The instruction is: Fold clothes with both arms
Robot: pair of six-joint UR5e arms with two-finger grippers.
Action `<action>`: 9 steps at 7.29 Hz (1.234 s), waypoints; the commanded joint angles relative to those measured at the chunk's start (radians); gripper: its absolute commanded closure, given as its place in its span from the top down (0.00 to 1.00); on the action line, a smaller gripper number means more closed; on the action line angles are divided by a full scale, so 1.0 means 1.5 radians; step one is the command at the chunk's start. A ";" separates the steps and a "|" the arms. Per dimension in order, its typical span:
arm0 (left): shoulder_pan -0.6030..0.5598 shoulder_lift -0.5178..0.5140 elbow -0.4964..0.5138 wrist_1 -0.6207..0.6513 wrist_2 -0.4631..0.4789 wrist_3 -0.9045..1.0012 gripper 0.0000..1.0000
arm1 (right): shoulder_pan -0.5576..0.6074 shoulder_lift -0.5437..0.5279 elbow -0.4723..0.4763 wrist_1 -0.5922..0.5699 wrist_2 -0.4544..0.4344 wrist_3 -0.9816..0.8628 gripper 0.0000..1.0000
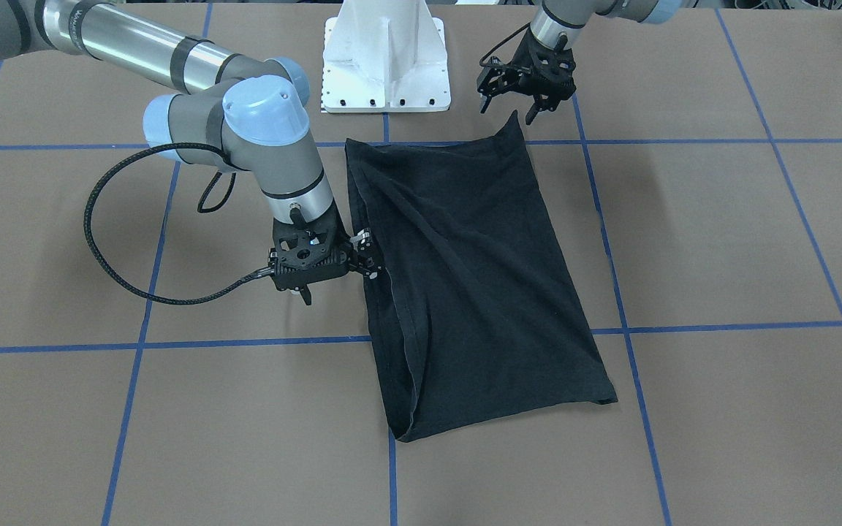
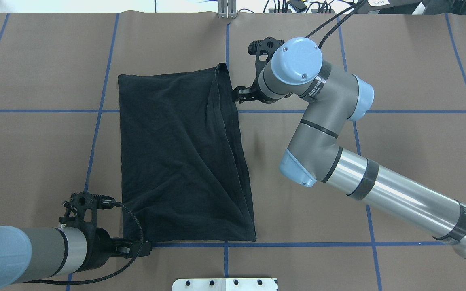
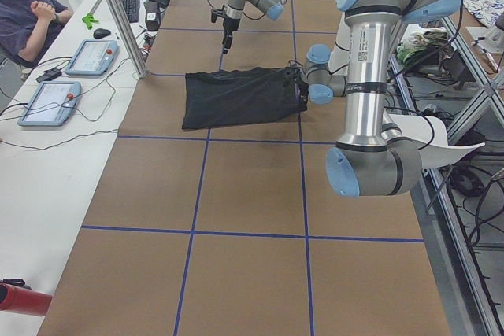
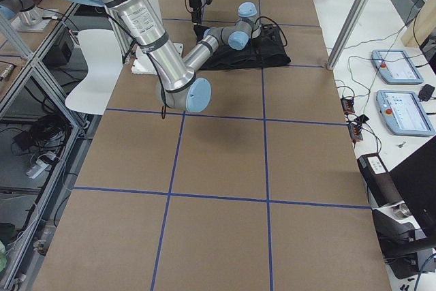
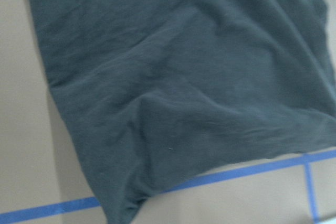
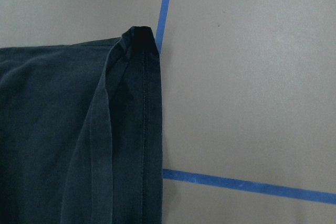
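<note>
Right wrist — T-shirt hem stitching, lost overhead

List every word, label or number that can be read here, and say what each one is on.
Nothing is clear enough to quote.
Lettering on the right arm, on the black band near its wrist: too blurred to read.
Lettering on the left arm, on its upright tube: too small to read.
The shirt: no print showing.

Robotics lab: two robot arms over a paper-covered desk gridded in blue tape; teach pendants, aluminium frame post, seated person alongside.
</note>
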 commanded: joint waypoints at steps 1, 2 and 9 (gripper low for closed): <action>-0.003 -0.004 0.017 0.000 0.001 0.000 0.94 | -0.001 0.000 0.002 0.000 0.001 0.001 1.00; -0.003 -0.004 0.016 0.000 -0.003 -0.002 0.48 | -0.001 0.000 0.002 0.000 0.000 0.001 1.00; -0.004 -0.005 0.011 0.000 -0.002 -0.009 0.00 | -0.091 -0.052 0.072 -0.012 0.017 0.049 1.00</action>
